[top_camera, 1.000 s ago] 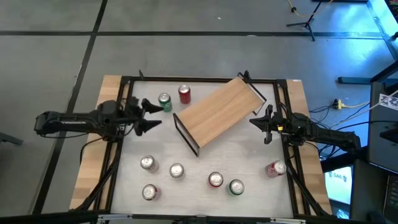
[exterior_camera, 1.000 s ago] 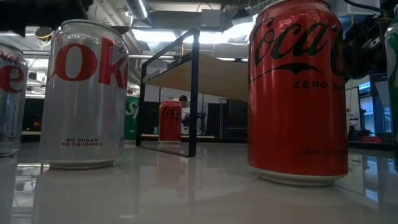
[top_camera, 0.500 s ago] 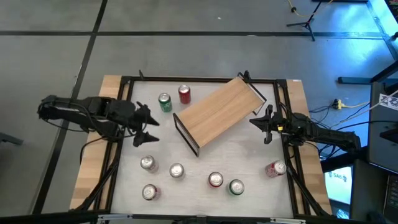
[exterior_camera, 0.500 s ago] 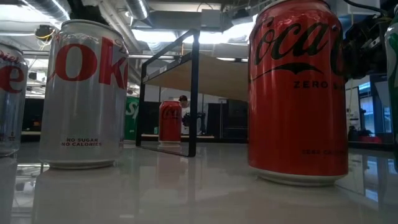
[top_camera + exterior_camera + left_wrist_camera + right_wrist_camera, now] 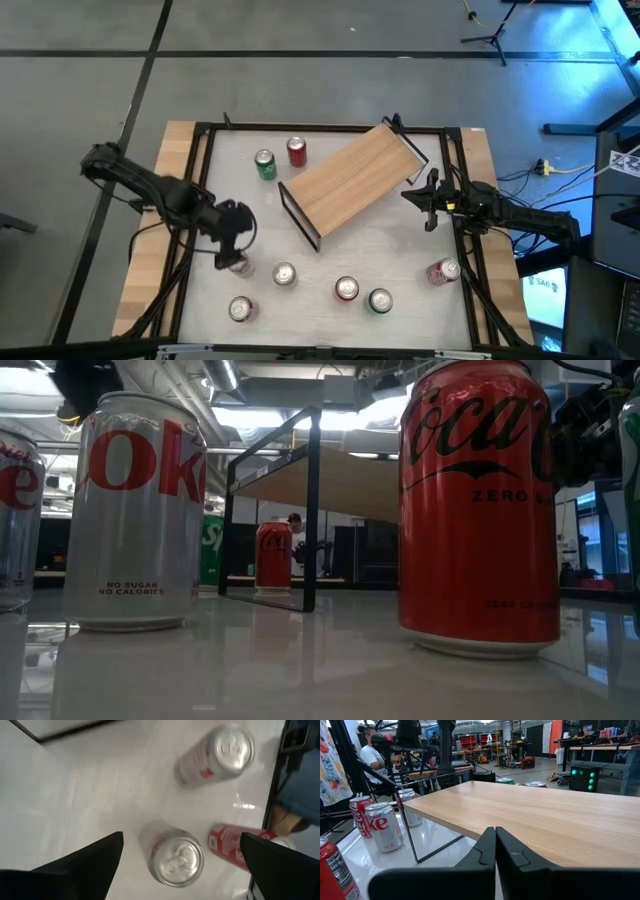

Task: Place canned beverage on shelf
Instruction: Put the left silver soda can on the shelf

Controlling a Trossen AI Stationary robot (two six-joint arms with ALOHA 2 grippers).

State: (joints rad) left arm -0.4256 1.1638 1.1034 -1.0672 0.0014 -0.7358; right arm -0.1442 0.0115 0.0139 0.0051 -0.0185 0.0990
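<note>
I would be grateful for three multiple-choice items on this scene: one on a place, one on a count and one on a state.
1. Where is the left claw?
A. Above a silver can
B. Resting on the shelf
C. Beside the green can at the back

2. How many cans stand on the table?
A. Five
B. Eight
C. Eleven

3. What is the state of the right claw?
A. Wide open
B. Gripping a red can
C. Shut, holding nothing

Answers:
1 A, its wrist view looks down on that can's top between the open fingers.
2 B, the high view shows eight tops, none on the shelf.
3 C, its fingers meet in front of the plank.
</note>
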